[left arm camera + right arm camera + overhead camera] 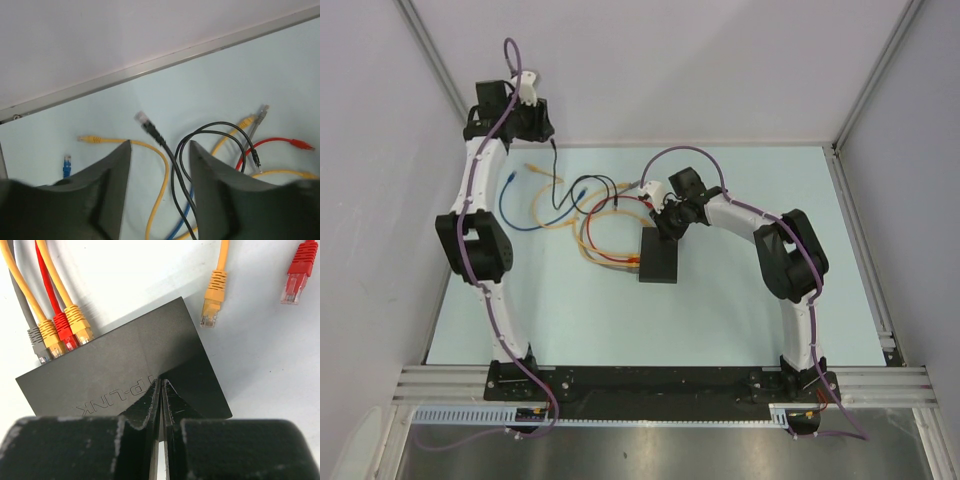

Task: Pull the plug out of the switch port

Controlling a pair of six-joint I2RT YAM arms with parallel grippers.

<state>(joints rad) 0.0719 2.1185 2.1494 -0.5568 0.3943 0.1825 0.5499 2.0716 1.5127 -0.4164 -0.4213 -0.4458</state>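
The switch is a flat matte-black box in the middle of the table. In the right wrist view the switch has a grey plug, a yellow plug, a red plug and a second yellow plug seated side by side in its far-left edge. My right gripper is shut, with its tips resting on the switch's top face; it also shows in the top view. My left gripper is open and empty, raised at the back left above loose cables.
A loose yellow plug and a loose red plug lie just beyond the switch. Black, yellow, blue, grey and red cable ends sprawl under the left gripper. The back wall rail is close.
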